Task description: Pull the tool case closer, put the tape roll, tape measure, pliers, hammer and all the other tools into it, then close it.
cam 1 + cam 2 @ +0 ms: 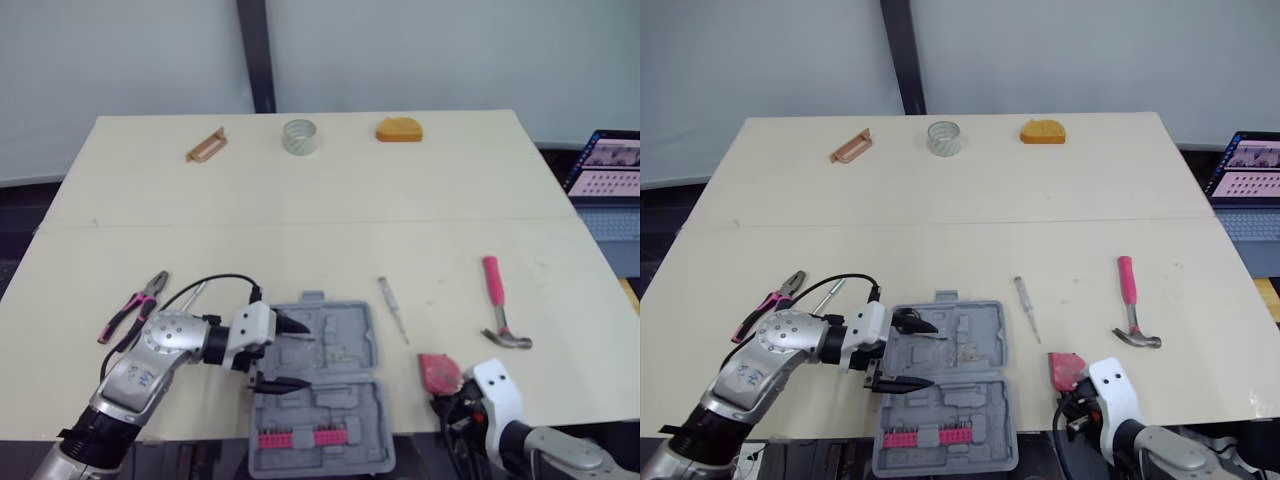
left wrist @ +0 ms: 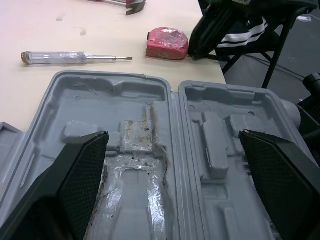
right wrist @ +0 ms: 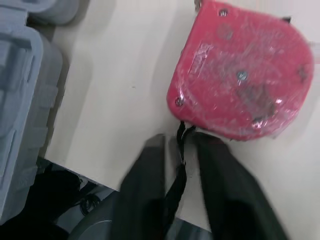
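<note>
The grey tool case (image 1: 335,425) lies open at the table's front edge, with a row of pink bits in its near half. My left gripper (image 1: 297,354) hovers open over the case's left side, its fingers (image 2: 80,180) spread wide above the moulded tray (image 2: 150,165). The red tape measure (image 1: 438,370) lies just right of the case. My right gripper (image 3: 180,150) is at its near side, just opening around its black strap (image 3: 176,190). Pink-handled pliers (image 1: 133,306) lie at the left and a pink-handled hammer (image 1: 497,303) at the right. The tape roll (image 1: 299,136) stands at the far edge.
A clear-handled screwdriver (image 1: 393,309) lies between case and hammer, another screwdriver (image 1: 190,297) beside the pliers. An orange object (image 1: 399,129) and a brown tool (image 1: 207,145) sit at the far edge. A laptop (image 1: 608,175) stands off the table's right side.
</note>
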Robot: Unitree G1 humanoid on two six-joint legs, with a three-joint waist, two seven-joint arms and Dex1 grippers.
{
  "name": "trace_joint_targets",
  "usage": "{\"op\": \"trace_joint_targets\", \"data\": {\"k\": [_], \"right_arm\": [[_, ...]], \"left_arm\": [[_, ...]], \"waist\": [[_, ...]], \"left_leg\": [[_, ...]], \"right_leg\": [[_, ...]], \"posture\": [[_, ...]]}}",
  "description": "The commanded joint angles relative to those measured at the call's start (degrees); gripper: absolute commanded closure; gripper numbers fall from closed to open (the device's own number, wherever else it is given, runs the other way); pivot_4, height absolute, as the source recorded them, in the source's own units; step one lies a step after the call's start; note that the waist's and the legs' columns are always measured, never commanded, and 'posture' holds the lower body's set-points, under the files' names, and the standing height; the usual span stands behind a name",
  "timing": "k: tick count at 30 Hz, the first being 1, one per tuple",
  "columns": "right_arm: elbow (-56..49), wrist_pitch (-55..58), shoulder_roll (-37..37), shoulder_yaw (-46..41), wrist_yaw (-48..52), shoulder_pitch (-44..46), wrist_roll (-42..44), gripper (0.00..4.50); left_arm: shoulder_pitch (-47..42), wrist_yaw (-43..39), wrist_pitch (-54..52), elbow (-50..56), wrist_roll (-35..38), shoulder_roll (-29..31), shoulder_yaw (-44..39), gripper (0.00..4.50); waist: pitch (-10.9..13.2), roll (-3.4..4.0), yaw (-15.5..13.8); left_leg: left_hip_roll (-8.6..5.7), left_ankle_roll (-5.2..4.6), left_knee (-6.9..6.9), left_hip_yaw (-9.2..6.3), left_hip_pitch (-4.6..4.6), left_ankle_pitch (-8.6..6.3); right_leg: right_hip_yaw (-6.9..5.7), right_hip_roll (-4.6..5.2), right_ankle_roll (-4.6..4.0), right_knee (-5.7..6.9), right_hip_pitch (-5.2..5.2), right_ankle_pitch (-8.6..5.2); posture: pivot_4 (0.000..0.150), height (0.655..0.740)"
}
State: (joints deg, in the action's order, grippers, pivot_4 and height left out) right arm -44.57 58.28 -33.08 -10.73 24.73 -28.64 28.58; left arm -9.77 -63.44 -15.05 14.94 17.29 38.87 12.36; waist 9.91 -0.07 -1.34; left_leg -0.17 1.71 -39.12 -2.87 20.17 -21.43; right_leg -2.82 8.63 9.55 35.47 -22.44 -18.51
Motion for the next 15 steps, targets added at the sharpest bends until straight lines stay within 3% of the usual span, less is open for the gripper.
{"op": "trace_joint_targets", "data": {"k": [1,4,6,9,15], "right_arm": [[-1.7,-0.5,-4.57,-4.17,6.22,-2.07,3.09,1.66],[-1.65,-3.34,-10.22,-8.38,13.07,-2.9,4.94,0.09],[0.43,-9.87,-15.5,-10.4,20.9,-3.66,3.55,0.03],[8.63,-29.3,-22.26,-9.09,33.46,-3.5,-3.9,0.03],[34.57,-59.92,-27.5,2.22,49.9,14.32,-13.75,0.03]], "left_arm": [[-0.29,0.16,3.22,0.43,-0.81,-0.64,-0.21,0.0],[0.27,-0.16,5.37,0.81,-1.1,-0.67,-0.38,0.0],[0.95,-0.71,7.1,1.37,-1.19,-0.5,-0.33,0.0],[1.15,-1.04,10.18,1.39,-1.83,-0.65,-0.13,0.0],[1.58,-1.5,15.23,1.4,-2.55,-1.38,0.82,0.0]], "waist": [[0.0,0.0,-0.07],[0.0,0.0,-0.03],[-0.01,0.02,-0.03],[0.0,0.01,-0.01],[0.01,-0.01,0.19]], "left_leg": [[0.0,-0.01,0.0,0.01,0.0,0.0],[0.0,-0.02,-0.02,0.05,0.0,-0.01],[0.0,-0.02,-0.03,0.05,-0.01,-0.01],[0.01,-0.06,-0.02,0.1,-0.05,-0.03],[0.01,-0.08,-0.09,0.13,-0.13,-0.04]], "right_leg": [[0.0,0.0,0.0,-0.01,0.0,0.0],[0.01,0.0,0.0,-0.02,0.02,0.0],[0.01,0.0,0.0,-0.02,0.04,0.0],[0.01,-0.01,0.0,-0.05,0.06,0.0],[0.01,-0.01,0.06,-0.21,0.21,0.04]], "posture": [[0.15,0.74],[0.15,0.74],[0.15,0.74],[0.15,0.74],[0.15,0.74]]}}
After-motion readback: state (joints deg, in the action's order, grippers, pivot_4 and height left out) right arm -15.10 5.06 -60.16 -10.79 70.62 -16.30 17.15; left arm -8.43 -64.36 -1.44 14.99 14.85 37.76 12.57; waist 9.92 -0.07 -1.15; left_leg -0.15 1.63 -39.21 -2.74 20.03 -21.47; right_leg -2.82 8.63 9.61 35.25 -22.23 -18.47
